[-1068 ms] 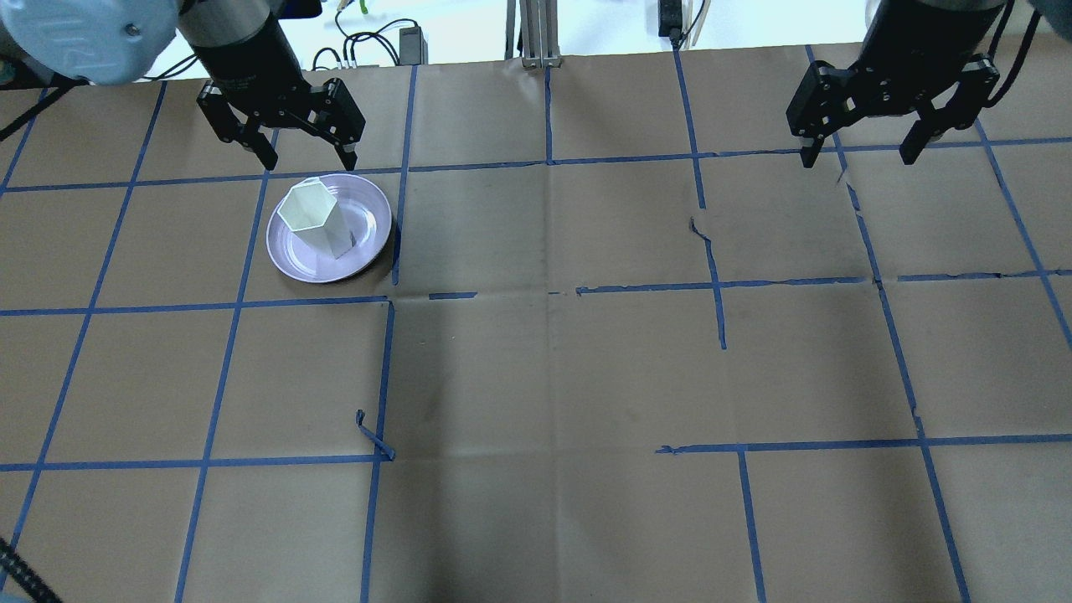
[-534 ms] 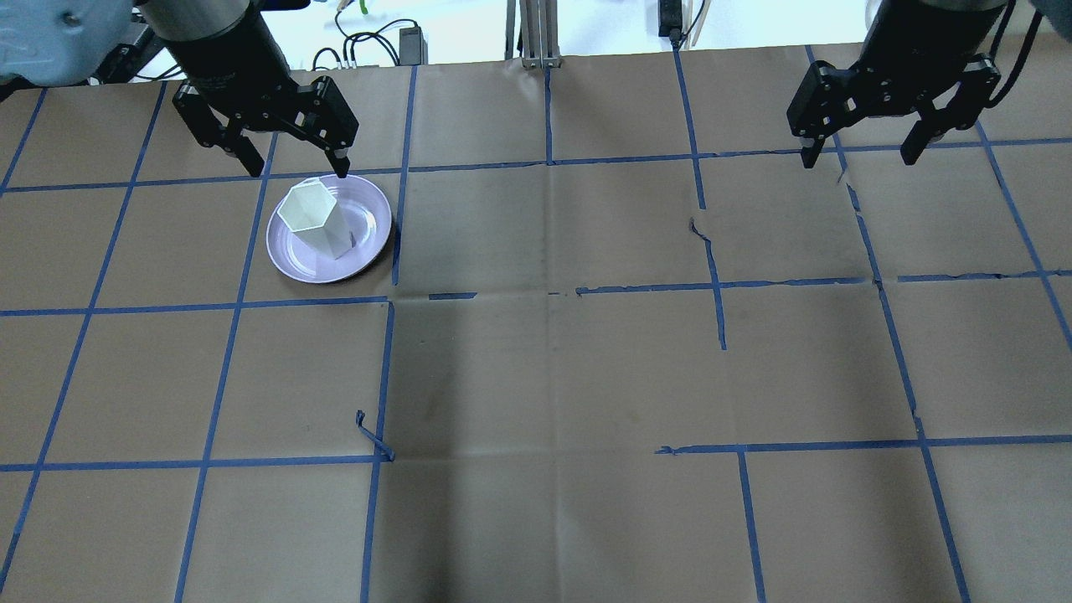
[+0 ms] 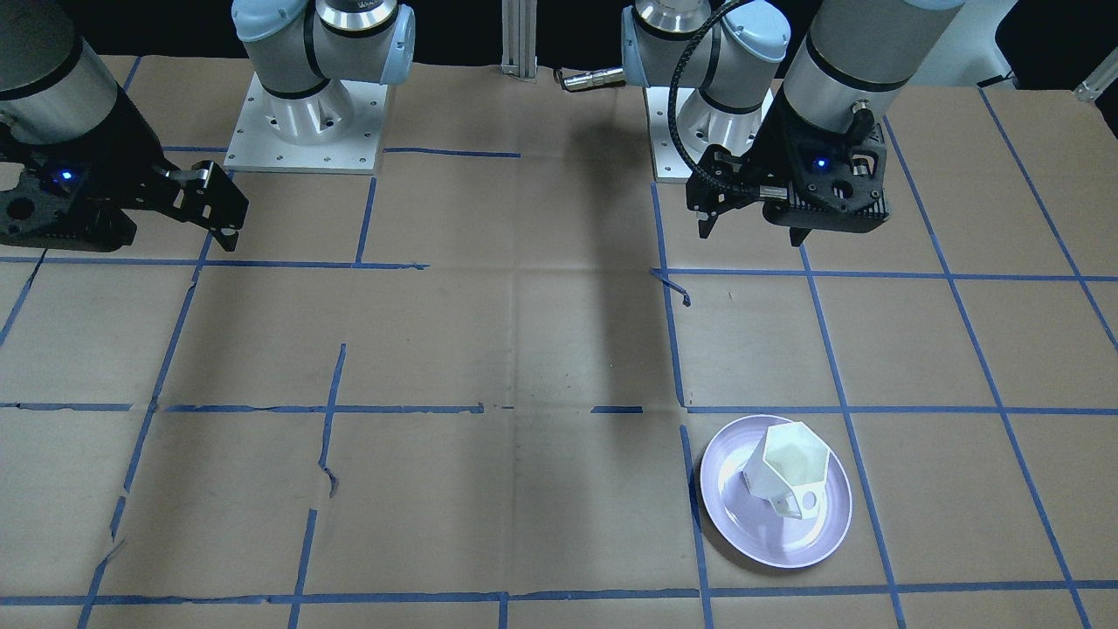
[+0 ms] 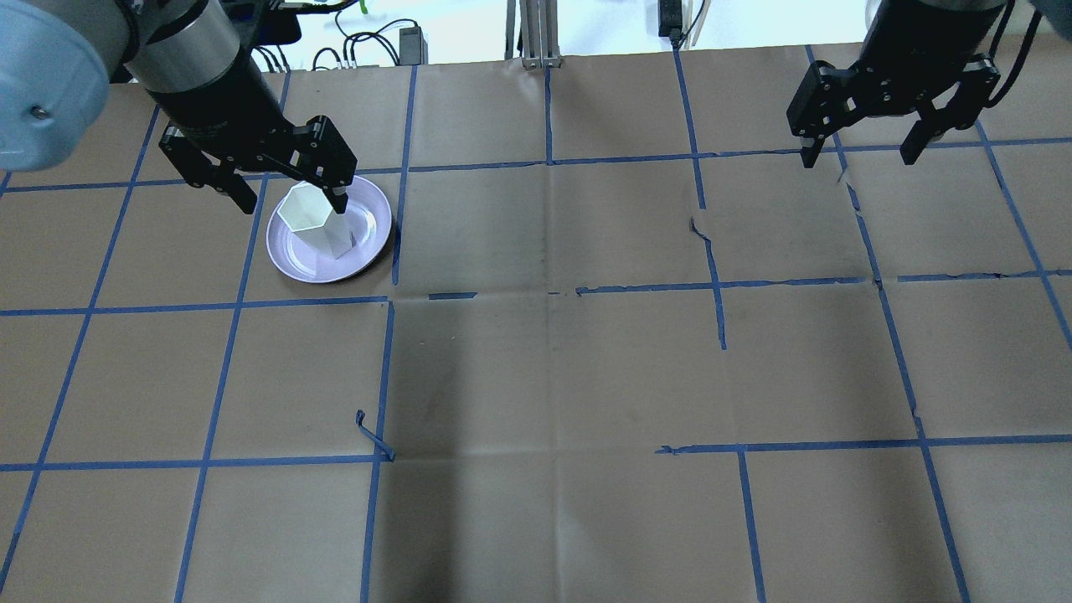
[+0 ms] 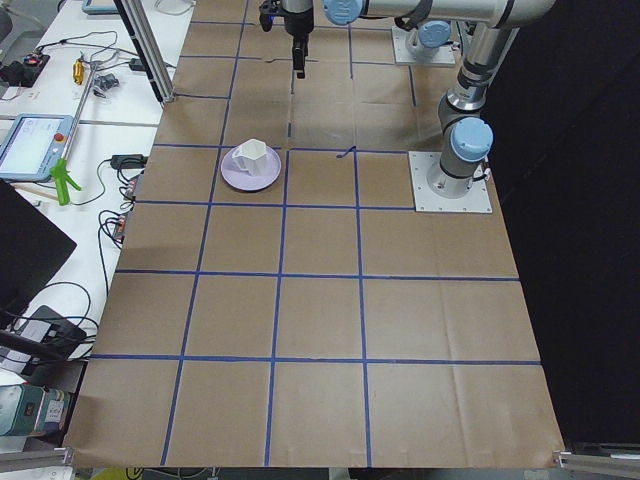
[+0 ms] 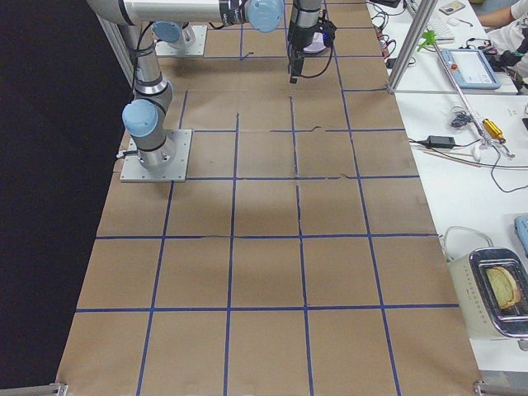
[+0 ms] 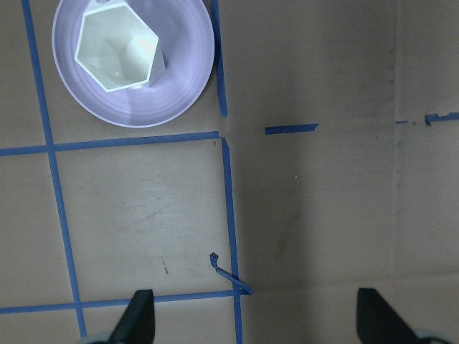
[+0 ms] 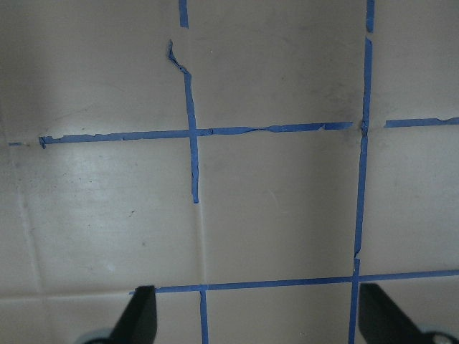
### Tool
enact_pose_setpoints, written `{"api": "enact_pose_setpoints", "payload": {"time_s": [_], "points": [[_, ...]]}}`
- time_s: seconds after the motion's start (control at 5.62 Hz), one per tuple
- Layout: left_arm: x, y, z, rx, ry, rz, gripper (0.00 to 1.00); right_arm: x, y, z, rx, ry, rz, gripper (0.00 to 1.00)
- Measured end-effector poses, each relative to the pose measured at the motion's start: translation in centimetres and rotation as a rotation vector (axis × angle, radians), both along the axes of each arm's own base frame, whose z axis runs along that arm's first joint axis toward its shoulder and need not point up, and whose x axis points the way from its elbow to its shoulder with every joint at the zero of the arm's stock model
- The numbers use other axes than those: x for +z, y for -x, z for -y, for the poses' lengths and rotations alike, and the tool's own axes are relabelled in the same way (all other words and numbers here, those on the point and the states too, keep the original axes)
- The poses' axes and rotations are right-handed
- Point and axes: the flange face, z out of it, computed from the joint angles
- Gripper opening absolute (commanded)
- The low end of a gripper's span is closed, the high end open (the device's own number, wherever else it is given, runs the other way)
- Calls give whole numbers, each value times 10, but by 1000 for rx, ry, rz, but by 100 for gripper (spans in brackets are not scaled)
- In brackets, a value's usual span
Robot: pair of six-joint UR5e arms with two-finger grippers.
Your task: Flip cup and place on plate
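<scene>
The white faceted cup stands upright, mouth up, on the lavender plate at the table's left. It also shows in the front view on the plate with its handle toward that camera, and in the left wrist view. My left gripper is open and empty. It hangs high above the table, apart from the cup; in the front view it is nearer the robot's base than the plate. My right gripper is open and empty, raised at the far right.
Brown paper with a blue tape grid covers the table. A loose curl of tape sticks up near the middle left, and torn tape lies right of centre. An aluminium post and cables stand at the far edge.
My left gripper has shifted down and left in the overhead view and looks larger, now overlapping the plate's far edge. It stays open. The cup, plate and right arm have not moved.
</scene>
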Motion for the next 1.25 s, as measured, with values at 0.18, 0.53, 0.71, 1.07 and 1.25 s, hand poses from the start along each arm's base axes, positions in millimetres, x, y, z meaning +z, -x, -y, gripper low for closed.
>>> {"api": "enact_pose_setpoints", "payload": {"time_s": [0.18,0.53,0.71,1.07,1.25], "points": [[2,-1,2,1,22,4,98,0,0,0,0,0,0,100],[9,-4,3,4,31,19,98,0,0,0,0,0,0,100],[11,-4,3,5,31,21,98,0,0,0,0,0,0,100],[12,-5,3,5,34,21,98,0,0,0,0,0,0,100],[12,-5,2,3,36,21,98,0,0,0,0,0,0,100]]}}
